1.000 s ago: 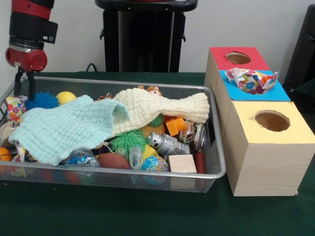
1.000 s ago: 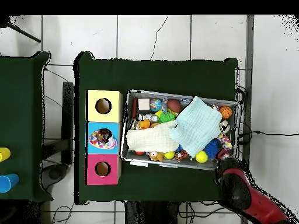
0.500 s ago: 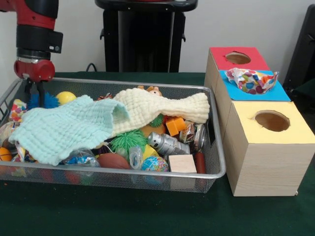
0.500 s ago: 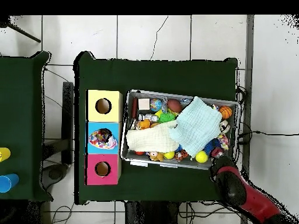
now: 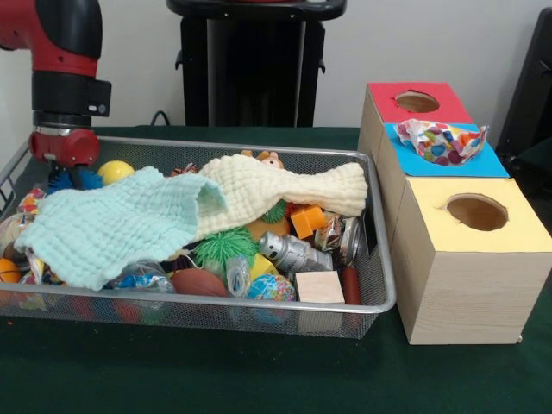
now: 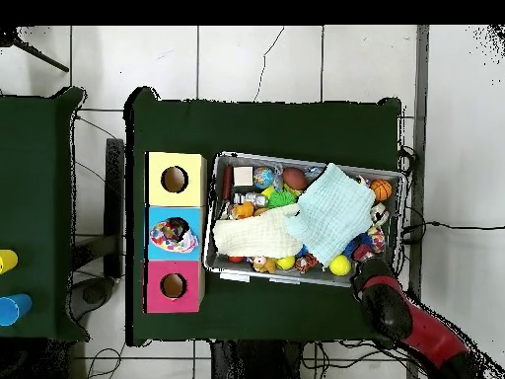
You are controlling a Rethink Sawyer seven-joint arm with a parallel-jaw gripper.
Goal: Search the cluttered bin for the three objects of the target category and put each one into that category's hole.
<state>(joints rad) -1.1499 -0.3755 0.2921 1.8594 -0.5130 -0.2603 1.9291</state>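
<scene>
Fingers of the red and black gripper [image 5: 62, 172] are what I cannot read: in the front view its red wrist has sunk into the far left corner of the wide silver wire-mesh bin [image 5: 379, 297], and the tips vanish behind a fuzzy blue ball [image 5: 73, 178] and the rim, so whether it is parted or clenched I cannot tell. From overhead the gripper [image 6: 363, 265] sits over the bin's [image 6: 212, 268] corner nearest the base, its own bulk covering whatever is under it.

One white polka-dot cloth piece [image 5: 442, 141] lies bunched over the round hole in the blue-topped wooden box [image 5: 492, 162], half in (overhead it shows as a colourful wad [image 6: 174, 235] filling the opening). A second dotted scrap [image 5: 28, 202] peeks out at the bin's left edge, beside the pale mint knitted cloth [image 5: 112, 224]. A third I cannot make out.

The cream knitted cloth [image 5: 285, 194] drapes across the middle, hiding much of the clutter. The red-topped box's hole [image 5: 417, 102] and the yellow-topped box's hole [image 5: 477, 211] both show dark.
</scene>
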